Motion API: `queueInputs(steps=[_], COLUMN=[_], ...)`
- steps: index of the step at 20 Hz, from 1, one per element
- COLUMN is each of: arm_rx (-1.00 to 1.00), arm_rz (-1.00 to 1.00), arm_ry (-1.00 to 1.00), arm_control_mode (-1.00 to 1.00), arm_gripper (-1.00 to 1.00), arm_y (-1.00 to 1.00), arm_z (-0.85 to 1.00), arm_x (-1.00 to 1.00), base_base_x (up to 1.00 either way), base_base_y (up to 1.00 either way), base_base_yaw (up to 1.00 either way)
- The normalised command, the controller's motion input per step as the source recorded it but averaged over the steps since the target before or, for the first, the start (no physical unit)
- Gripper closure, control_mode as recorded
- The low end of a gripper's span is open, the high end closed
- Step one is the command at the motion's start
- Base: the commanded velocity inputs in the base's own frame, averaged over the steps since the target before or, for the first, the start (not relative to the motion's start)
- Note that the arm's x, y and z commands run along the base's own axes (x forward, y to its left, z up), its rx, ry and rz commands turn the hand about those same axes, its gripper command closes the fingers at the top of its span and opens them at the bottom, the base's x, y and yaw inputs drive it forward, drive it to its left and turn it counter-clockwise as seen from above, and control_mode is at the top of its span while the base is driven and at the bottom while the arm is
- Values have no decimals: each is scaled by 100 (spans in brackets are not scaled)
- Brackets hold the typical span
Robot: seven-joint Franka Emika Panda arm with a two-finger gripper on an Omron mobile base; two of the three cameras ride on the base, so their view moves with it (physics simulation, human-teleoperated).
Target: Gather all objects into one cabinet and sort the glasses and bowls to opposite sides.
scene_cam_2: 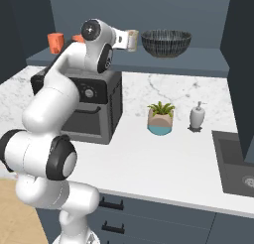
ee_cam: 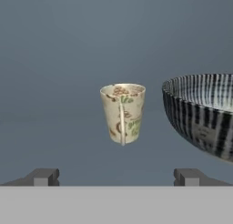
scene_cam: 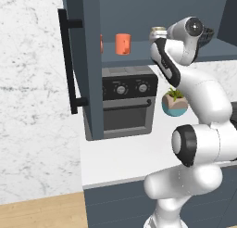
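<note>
Beige cup stands beside bowl; fingers wide open, empty

Straight ahead of gripper, apart from it — patterned cup; bowl just right of cup, both on cabinet shelf.

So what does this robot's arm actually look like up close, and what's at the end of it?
The arm is made of smooth, glossy white rounded segments, fat like sausages, linked by dark grey to black joint rings and round end caps. A black strip runs along one upper segment. No loose cables or lettering can be seen. At the end is the gripper: two small, blocky dark grey jaws standing wide apart.
</note>
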Motion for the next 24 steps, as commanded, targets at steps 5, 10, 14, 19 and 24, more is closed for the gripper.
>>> queueInputs(steps=[5,10,14,19,24], arm_rx=[6,4,0,0,0], arm_rz=[0,0,0,0,0], arm_ry=[0,0,0,0,0], arm_control_mode=[-100,-100,-100,-100,-100], arm_gripper=[-100,-100,-100,-100,-100], arm_y=[-13,-15,-6,0,3], arm_z=[0,0,-2,-8,-11], arm_x=[49,40,32,19,22], base_base_x=[0,0,0,0,0], base_base_y=[0,0,0,0,0], base_base_yaw=[0,0,0,0,0])
